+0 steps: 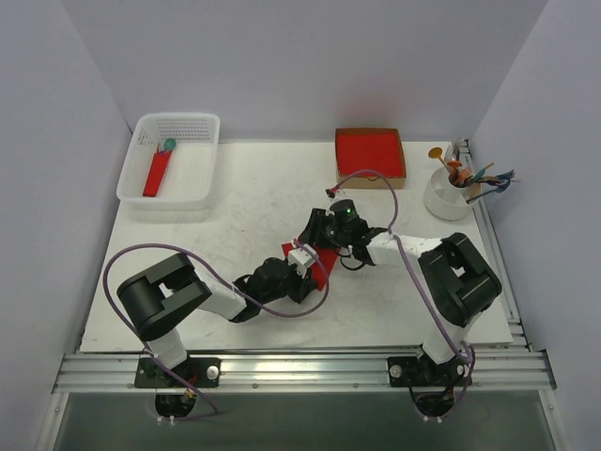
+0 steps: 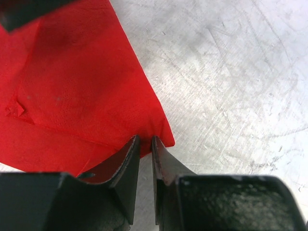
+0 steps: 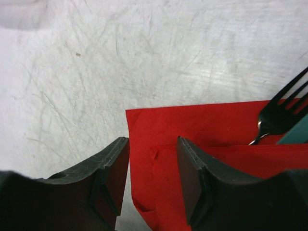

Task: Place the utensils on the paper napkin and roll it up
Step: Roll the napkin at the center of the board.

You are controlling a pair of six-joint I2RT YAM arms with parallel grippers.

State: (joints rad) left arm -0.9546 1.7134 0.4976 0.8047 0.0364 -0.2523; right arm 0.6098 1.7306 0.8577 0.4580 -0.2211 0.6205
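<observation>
Claws are pictured at work on a red sheet at the middle of the surface (image 2: 231, 72). Nearest the bases, the left claw (image 2: 146, 142) is set at a corner of the paper napkin (image 2: 72, 86), its jaws drawn to a slim slit. Whether the paper's edge is pinched there cannot be told. Just beyond, the right claw (image 3: 151, 140) is held roughly half open astride the napkin's other side, with nothing gripped and a folded layer of paper lying between its jaws. A dark fork (image 3: 279, 115) is seen on the napkin, tines clear of the fold and handle apparently tucked under it. A teal utensil can be made out beside it.

The roll is judged barely begun. It is best served if the corner is kept pinned flat while the folded edge is taken low and turned tightly over the fork. The fork should be kept in line with the fold so that it is not pushed out. Thin paper is likely to be torn if dragged.

At the far edge, a white basket (image 1: 202, 122), a cardboard-rimmed red stack (image 1: 371, 150) and a white cup (image 1: 446, 202) are seen well apart.
</observation>
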